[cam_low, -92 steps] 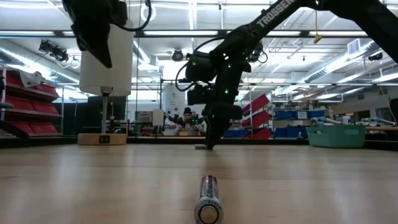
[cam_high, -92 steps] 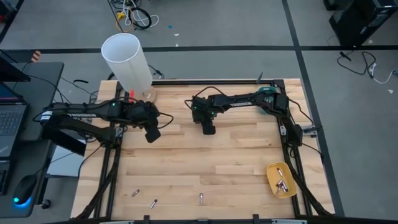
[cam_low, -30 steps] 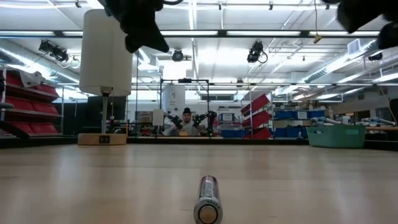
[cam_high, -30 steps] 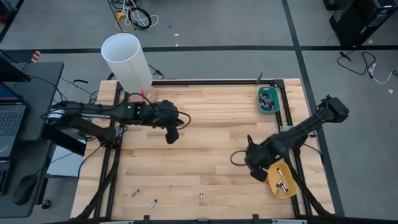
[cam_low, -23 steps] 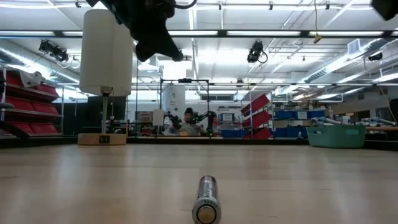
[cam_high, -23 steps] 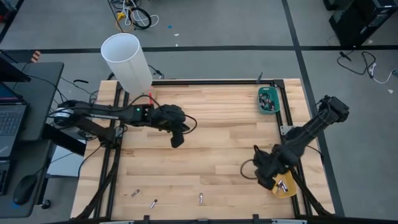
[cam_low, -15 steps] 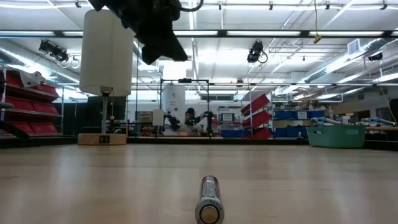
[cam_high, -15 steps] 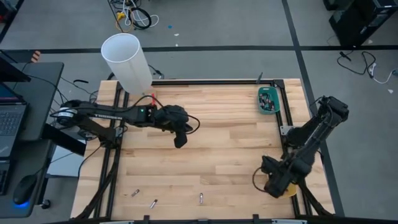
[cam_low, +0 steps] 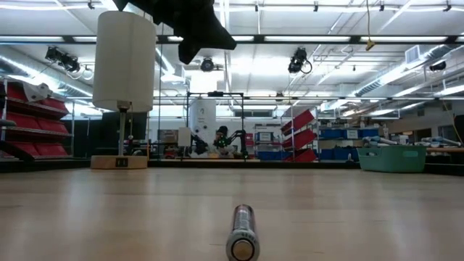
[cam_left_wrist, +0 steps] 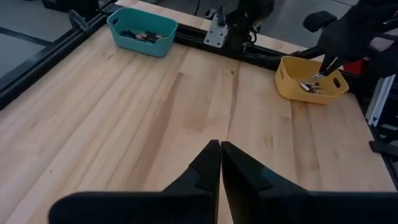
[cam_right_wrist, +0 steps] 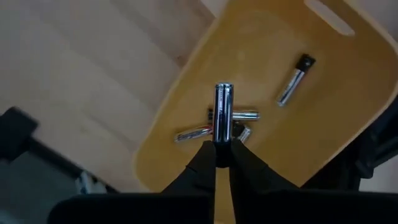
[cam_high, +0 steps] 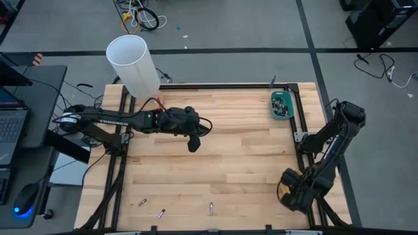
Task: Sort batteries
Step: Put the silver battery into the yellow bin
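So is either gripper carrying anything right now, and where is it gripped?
The right gripper pinches a silvery battery by its near end, over the yellow tray. The left gripper is shut and holds nothing.

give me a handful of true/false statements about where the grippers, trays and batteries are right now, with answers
1. The right gripper pinches a silvery battery above the yellow tray. True.
2. The yellow tray is empty. False: several batteries lie in it.
3. The left gripper has its fingers together and holds nothing. True.
4. The teal tray sits right beside the yellow tray. False: they are apart, both along the table's right edge, teal at the far corner, yellow near the front.
5. Three loose batteries lie near the table's front edge, among them one near the middle. True.
6. The left gripper rests on the table. False: in the low view it hangs well above the wood.
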### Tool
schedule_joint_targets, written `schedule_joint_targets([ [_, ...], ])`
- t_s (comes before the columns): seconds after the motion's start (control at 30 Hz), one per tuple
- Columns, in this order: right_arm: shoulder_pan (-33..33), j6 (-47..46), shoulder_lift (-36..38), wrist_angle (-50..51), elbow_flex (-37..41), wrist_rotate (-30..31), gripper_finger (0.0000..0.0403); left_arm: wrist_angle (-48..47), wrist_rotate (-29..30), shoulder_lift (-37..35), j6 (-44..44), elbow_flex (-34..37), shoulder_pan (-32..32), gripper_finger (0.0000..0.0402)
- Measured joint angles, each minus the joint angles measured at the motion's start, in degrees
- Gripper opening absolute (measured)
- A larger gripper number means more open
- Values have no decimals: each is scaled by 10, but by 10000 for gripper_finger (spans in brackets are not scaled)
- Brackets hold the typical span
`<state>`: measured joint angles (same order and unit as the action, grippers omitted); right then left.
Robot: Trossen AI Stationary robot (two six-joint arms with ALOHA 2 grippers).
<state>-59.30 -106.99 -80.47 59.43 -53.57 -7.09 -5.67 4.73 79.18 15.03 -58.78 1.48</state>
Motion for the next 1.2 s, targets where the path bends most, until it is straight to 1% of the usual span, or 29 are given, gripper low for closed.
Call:
schedule_joint_targets([
  [0.2, -8, -40, 0, 11, 16, 0, 71, -1, -5, 0, 1, 0, 0, 30],
  [0.4, -6, -75, 0, 7, 16, 1, 116, -7, -57, 0, 4, 0, 0, 30],
  [0.47, -2, -77, 0, 0, 14, 19, 124, -9, -67, 0, 3, 0, 2, 30],
  [0.53, 4, -50, 0, -12, 10, 68, 126, -17, -69, 0, 3, 0, 5, 30],
  [0.63, 17, 11, 0, -20, 10, 132, 118, -27, -69, 0, 2, 0, 13, 30],
  [0.73, 46, 104, 0, -25, 10, 180, 106, -31, -69, 0, 4, 0, 19, 30],
  [0.8, 78, 196, 0, -33, 14, 203, 97, -31, -68, 0, 16, 0, 20, 30],
  [0.9, 143, 349, 0, -72, 32, 210, 83, -38, -69, -3, 62, 0, 22, 30],
  [0.97, 190, 433, 0, -129, 49, 212, 77, -65, -68, -14, 101, 0, 20, 30],
  [1.03, 235, 495, 0, -207, 68, 217, 74, -115, -60, -32, 131, 0, 8, 30],
  [1.1, 275, 541, 0, -295, 81, 224, 73, -185, -55, -53, 160, -1, -11, 30],
  [1.2, 324, 585, 0, -407, 91, 227, 73, -305, -29, -90, 216, -1, -56, 30],
])
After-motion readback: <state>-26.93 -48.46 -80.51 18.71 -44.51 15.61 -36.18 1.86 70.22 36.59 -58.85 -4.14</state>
